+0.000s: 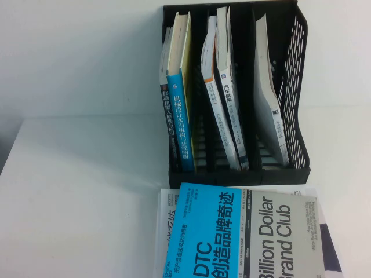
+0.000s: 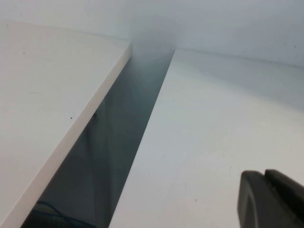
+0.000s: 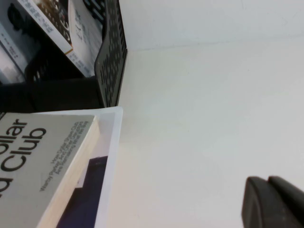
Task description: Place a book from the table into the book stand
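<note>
Nearest the robot, the book [image 1: 243, 237] lies flat on the white bench [image 1: 75, 202], blue half to the left and grey half to the right, its far edge just short of the stand's base. It rests on top of a white book [image 1: 165, 214] whose edges show past it at the left and right; the right wrist view shows the grey cover [image 3: 33, 156] with the white cover and a dark patch beneath it [image 3: 102, 166]. Neither arm appears in the high view. Left tool [image 2: 273, 202]: only a black corner of it is visible in its wrist view, above bare bench beside a dark gap [image 2: 114, 156] between two white surfaces; it is closed, and nothing is seen in it. Right tool [image 3: 273, 204]: likewise only a black corner shows, above bare bench to the right of the book and well apart from it; it is closed, and no object is seen in it. Beyond the book, the black stand [image 1: 290, 168] is upright against the white wall. Its left slot holds a blue-spined book [image 1: 179, 116] and others, the middle slot leaning white books [image 1: 223, 92], the right slot one leaning white book [image 1: 269, 98].
</note>
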Robot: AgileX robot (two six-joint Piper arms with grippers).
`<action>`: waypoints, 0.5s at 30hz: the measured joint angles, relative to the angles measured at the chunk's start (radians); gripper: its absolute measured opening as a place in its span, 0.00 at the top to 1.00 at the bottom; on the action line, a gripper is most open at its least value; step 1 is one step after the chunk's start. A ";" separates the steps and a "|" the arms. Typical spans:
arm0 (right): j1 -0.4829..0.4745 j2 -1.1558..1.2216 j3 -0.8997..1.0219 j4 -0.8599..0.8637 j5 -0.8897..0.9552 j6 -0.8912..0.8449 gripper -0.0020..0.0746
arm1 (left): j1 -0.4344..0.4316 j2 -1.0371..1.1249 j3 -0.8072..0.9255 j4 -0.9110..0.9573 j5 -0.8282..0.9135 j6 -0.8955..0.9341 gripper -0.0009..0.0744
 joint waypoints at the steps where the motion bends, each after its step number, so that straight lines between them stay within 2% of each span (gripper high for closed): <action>1: 0.000 0.000 0.000 0.000 0.000 0.000 0.98 | 0.000 0.000 0.000 0.000 0.000 0.002 0.99; 15: 0.000 0.000 0.000 0.000 0.000 0.000 0.98 | 0.000 0.000 0.000 0.000 -0.006 0.009 0.99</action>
